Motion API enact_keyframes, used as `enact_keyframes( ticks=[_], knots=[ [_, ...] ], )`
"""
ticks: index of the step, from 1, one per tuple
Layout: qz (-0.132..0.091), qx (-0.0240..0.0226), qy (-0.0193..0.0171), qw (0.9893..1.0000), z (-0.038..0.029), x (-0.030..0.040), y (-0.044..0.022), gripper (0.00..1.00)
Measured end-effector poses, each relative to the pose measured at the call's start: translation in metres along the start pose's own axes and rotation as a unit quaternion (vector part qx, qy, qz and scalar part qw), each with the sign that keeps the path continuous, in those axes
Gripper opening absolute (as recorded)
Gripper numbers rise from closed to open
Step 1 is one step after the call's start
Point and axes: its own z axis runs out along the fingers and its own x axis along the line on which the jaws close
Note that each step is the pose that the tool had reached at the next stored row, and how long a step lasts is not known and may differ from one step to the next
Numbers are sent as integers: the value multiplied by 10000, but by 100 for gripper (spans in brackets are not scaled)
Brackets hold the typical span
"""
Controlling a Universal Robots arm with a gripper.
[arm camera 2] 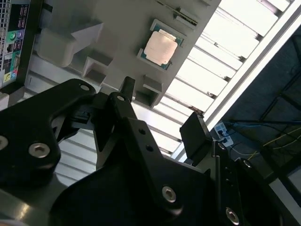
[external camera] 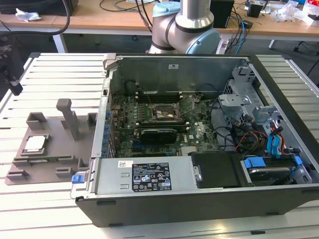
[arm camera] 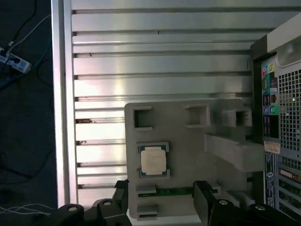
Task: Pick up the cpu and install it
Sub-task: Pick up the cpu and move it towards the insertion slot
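Slatted table holds the cpu in a grey holder; pincer hovers clear, spread open.

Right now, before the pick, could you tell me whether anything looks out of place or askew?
Nothing stands out. In the first wrist view the cpu lies flat and square in its recess on the grey holder tray, untouched, and the open gripper hovers apart from it.

Wooden desk w/ cables at back, slatted metal tabletop in front, dark floor w/ power strip.
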Motion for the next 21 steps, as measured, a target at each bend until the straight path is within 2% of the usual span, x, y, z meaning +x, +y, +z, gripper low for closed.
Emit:
enact_keyframes(
  ticks=[2, 5, 16, 21],
  knots=[
    [-101, 3, -1, 9999, 23, 1, 0, 66],
    [-101, 3, -1, 9999, 91, 3, 0, 66],
    [-101, 4, -1, 9999, 202, 6, 0, 66],
    [-101, 4, -1, 9999, 275, 8, 0, 66]
  ],
)
